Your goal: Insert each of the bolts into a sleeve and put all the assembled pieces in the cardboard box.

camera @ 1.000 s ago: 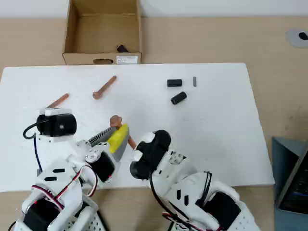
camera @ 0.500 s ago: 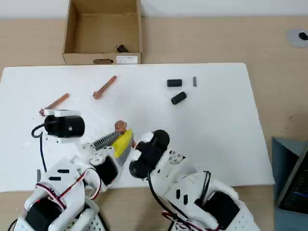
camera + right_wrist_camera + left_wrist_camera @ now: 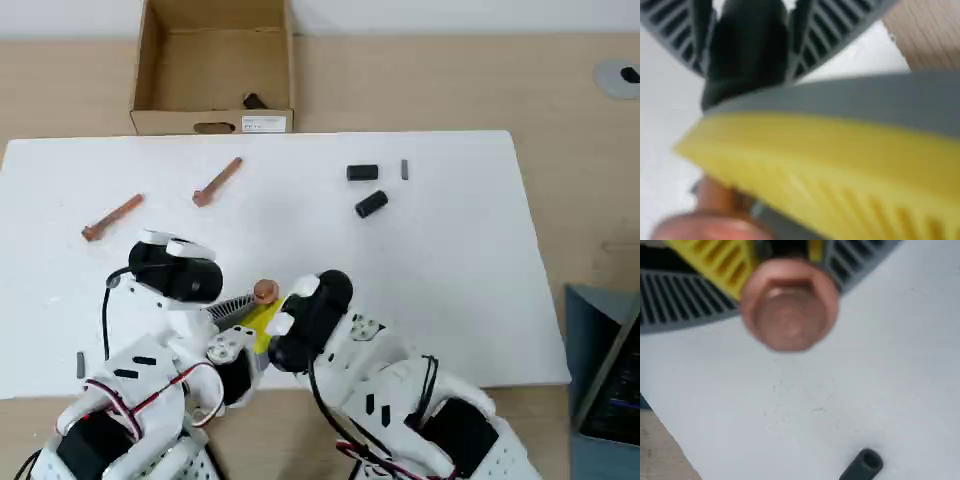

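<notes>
Over the last second my left end effector (image 3: 255, 306) has drawn back across the white surface (image 3: 450, 270) toward its near edge and in beside my right arm, carrying the copper bolt (image 3: 265, 291) with it. My right end effector (image 3: 752, 25) has barely shifted. The second bolt (image 3: 113, 217), half hidden under my left wrist before, now lies in plain sight. The cardboard box (image 3: 170, 122) sits just beyond the far edge of the surface, open at the top. One dark piece (image 3: 254, 101) lies inside against its front wall near a corner; I cannot tell whether it is a bare sleeve or an assembled piece. My left end effector pinches the copper bolt between its yellow finger (image 3: 715, 260) and the grey one, the bolt's head facing my left wrist camera. My right end effector grips a black sleeve (image 3: 740, 65) between its two fingers. The left's yellow finger lies right across its front, so bolt and sleeve are close, though I cannot tell whether they touch. Farther out, the third bolt (image 3: 217, 182) lies loose nearer the box. A loose sleeve (image 3: 362, 172), another sleeve (image 3: 371, 204) and a small grey pin (image 3: 404, 170) lie well apart from both end effectors.
</notes>
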Robot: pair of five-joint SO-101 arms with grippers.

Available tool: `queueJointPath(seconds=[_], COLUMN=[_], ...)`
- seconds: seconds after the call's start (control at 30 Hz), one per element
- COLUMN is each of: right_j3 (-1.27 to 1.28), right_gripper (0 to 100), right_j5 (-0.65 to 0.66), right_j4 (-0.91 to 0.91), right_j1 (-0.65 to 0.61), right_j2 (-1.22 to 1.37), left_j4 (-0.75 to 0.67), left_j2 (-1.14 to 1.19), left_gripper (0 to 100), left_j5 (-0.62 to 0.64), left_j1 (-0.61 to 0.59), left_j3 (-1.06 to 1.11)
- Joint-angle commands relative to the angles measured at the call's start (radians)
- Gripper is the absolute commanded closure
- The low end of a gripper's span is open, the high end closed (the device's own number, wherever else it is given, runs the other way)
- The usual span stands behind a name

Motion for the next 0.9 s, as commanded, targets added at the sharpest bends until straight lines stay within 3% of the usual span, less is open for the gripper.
queueJointPath(seconds=[0.0, 0.23, 0.4, 0.67, 0.8, 0.87], right_j3=[-0.007, -0.005, -0.001, 0.008, 0.008, 0.008], right_gripper=[98.9, 98.9, 98.9, 98.9, 98.9, 98.9], right_j5=[0.009, 0.009, 0.009, 0.009, 0.009, 0.009], right_j4=[-0.023, -0.023, -0.023, -0.023, -0.023, -0.021], right_j1=[-0.002, -0.001, -0.001, -0.001, 0.001, 0.010], right_j2=[-0.010, -0.010, -0.010, -0.010, -0.010, -0.010], left_j4=[0.005, 0.003, 0.064, 0.138, 0.120, 0.112], left_j2=[-0.001, 0.001, 0.002, 0.001, -0.001, -0.001], left_gripper=[99, 82, 80, 82, 97, 99], left_j5=[-0.023, -0.018, -0.018, -0.008, -0.015, -0.017], left_j1=[-0.011, -0.051, -0.091, -0.100, -0.132, -0.163], left_j3=[-0.015, -0.021, -0.063, -0.189, -0.241, -0.255])
